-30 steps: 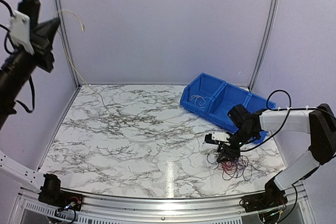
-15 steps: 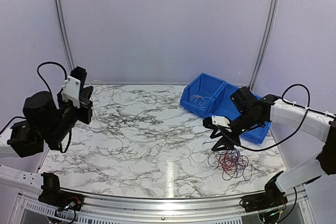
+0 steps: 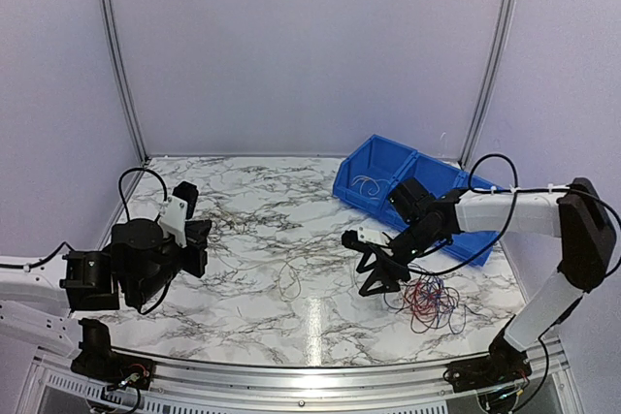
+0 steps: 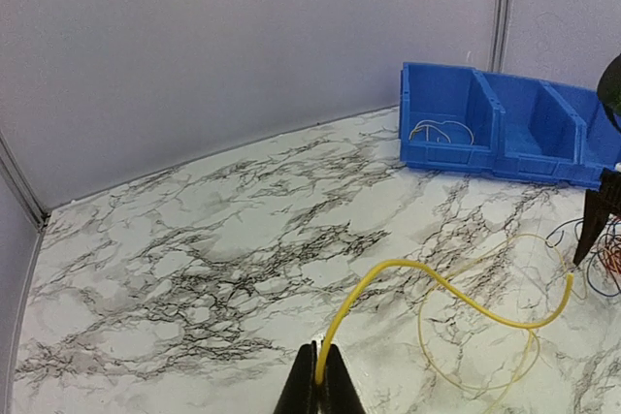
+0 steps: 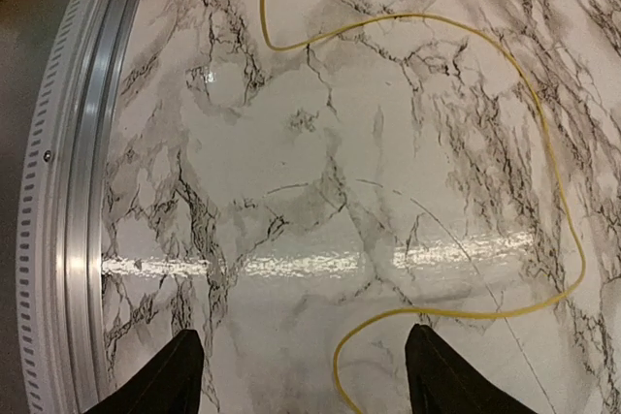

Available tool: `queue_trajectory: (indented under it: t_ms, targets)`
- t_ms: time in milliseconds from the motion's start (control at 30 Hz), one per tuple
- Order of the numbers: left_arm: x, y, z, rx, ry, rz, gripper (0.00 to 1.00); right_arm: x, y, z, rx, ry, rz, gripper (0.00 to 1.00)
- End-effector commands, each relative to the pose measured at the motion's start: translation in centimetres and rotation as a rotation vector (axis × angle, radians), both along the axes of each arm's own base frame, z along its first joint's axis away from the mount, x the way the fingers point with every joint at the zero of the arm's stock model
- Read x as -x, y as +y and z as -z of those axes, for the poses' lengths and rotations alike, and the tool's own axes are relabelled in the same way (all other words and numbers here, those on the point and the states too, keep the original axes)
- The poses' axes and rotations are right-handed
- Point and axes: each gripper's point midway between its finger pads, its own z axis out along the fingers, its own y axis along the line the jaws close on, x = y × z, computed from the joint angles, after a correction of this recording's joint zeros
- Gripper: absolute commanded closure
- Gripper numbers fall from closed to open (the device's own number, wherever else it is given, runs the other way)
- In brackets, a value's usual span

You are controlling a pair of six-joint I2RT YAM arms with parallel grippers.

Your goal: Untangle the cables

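Clamps one end of the yellow cable in the tightly closed left gripper, trails its loops rightward over the table toward the wide-spread, empty right gripper beside the tangled bunch.

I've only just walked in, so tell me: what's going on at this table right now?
Two robot arms are working on thin cables on a marble table. The left arm's fingers are shut on a yellow cable, which snakes across the table towards the other arm. The right arm's fingers stand open above a loop of that cable, holding nothing. A tangle of red and dark blue cables lies close by, not yet separated. A pale cable sits in an end compartment of the blue bin.
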Motion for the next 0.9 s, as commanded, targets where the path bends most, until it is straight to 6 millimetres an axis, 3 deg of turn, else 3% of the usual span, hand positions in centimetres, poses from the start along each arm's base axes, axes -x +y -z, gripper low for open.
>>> queue_trajectory:
  t_ms: [0,200,267,400,500,600,733,767,867]
  targets:
    - [0.4,-0.6,-0.4,0.168,0.04,0.019,1.0,-1.5,3.0,-1.3,-0.092,0.042,-0.006,0.27]
    - [0.9,-1.1,0.1,0.176,0.072,0.057,1.0,-3.0,4.6,0.0,-0.078,0.154,0.048,0.3]
    - [1.0,-1.2,0.1,0.179,0.077,0.064,1.0,-2.9,4.7,-0.4,-0.077,0.157,0.043,0.32]
    - [1.2,-1.3,0.4,0.172,0.088,0.079,1.0,-3.7,3.7,-2.1,-0.065,0.057,0.089,0.34]
    - [1.5,-1.2,1.0,0.091,0.1,0.101,1.0,-6.3,2.1,-2.9,-0.025,-0.075,0.242,0.33]
    - [1.3,0.5,0.9,0.021,0.098,0.047,1.0,-8.7,0.2,-3.6,-0.013,-0.195,0.385,0.27]
    - [1.8,1.9,0.7,0.065,0.083,0.036,1.0,-7.0,0.5,-2.0,0.008,-0.059,0.33,0.24]
    - [1.9,2.0,0.6,0.089,0.079,0.041,1.0,-6.3,0.8,-0.8,0.025,0.008,0.31,0.24]
    - [2.3,2.2,0.8,0.136,0.083,0.056,1.0,-6.1,1.4,1.1,0.032,0.09,0.323,0.23]
